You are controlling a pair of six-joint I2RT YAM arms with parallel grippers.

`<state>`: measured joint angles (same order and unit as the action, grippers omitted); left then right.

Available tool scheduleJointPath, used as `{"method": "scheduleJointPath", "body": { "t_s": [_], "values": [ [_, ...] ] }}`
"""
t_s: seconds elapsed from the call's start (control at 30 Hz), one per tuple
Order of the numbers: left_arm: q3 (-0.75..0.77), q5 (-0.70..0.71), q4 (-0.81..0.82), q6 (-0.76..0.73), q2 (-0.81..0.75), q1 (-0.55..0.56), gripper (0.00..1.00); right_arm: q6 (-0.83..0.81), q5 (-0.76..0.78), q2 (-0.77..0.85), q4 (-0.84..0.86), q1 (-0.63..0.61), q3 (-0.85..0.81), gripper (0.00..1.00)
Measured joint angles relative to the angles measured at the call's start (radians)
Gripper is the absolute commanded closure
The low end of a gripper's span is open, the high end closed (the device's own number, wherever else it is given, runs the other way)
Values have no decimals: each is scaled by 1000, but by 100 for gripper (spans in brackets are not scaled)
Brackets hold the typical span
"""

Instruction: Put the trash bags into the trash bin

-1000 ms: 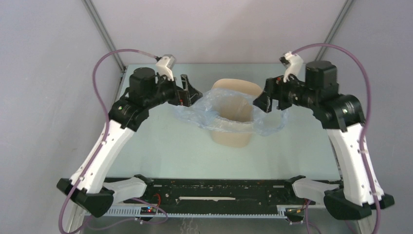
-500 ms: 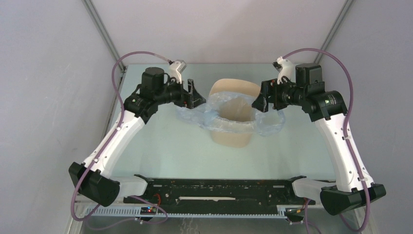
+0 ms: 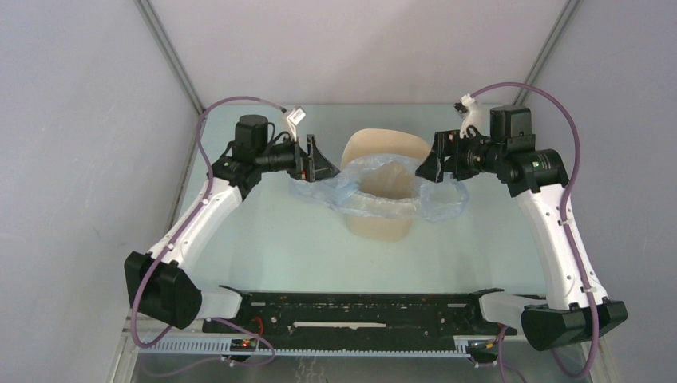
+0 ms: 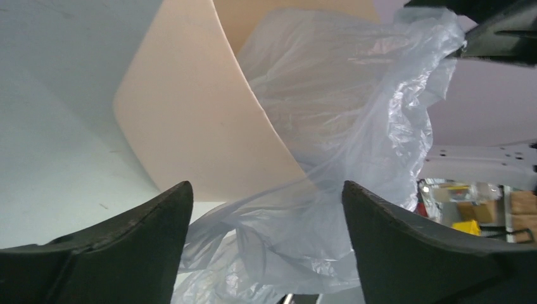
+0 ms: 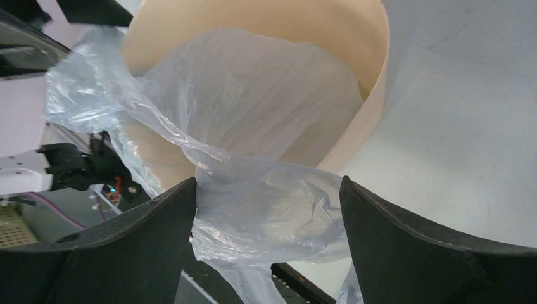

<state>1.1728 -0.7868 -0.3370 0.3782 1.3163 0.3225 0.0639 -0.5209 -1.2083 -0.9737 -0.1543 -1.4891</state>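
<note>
The cream-beige trash bin [image 3: 380,226] stands mid-table. The pale-blue trash bag [image 3: 435,201] lies over its mouth, sagging inside, with loose folds hanging off the left and right sides. My left gripper [image 3: 316,164] is open just left of the rim. In the left wrist view the bag [image 4: 342,114] hangs between my spread gripper [image 4: 266,190], untouched by the pads, with the bin wall [image 4: 190,126] behind it. My right gripper [image 3: 433,164] is open at the rim's right side. In the right wrist view the bag [image 5: 253,107] bulges between my open gripper [image 5: 267,183], with the bin [image 5: 364,88] beyond.
The pale-green table [image 3: 263,239] is enclosed by grey walls and slanted frame posts [image 3: 172,56] at the back corners. A black rail [image 3: 351,307] runs along the near edge between the arm bases. Purple cables [image 3: 559,112] loop above both arms.
Both grippers have moved in closer to the bin's rim, the left one to the right, and both wrists have dropped a little. The bag has hardly shifted.
</note>
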Motion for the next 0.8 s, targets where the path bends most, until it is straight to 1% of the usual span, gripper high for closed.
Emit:
{"method": "scheduleJointPath", "body": {
  "t_s": [0.03,0.1,0.13,0.23,0.33,0.47,0.5,0.67,0.8],
  "values": [
    [-15,-20,14,16,0,-5,23,12,-23,-2,4,21,0,14],
    [-33,-61,43,41,-1,-11,36,33,-56,-2,17,57,0,22],
    [-37,-76,55,51,-1,-12,45,48,-76,-2,30,74,2,26],
    [-48,-105,87,75,-2,-12,66,79,-117,-1,59,95,19,35],
    [-48,-108,92,91,-3,-12,79,109,-132,-2,77,95,48,45],
    [-48,-83,92,98,-4,-14,97,149,-121,-1,93,95,69,55],
    [-47,-68,92,97,-4,-14,99,162,-114,-2,100,95,72,56],
    [-39,24,90,106,-3,-15,100,188,-79,-9,125,95,73,56],
    [-13,114,104,122,0,-16,100,193,-49,-48,138,95,73,57]
  ]
}}
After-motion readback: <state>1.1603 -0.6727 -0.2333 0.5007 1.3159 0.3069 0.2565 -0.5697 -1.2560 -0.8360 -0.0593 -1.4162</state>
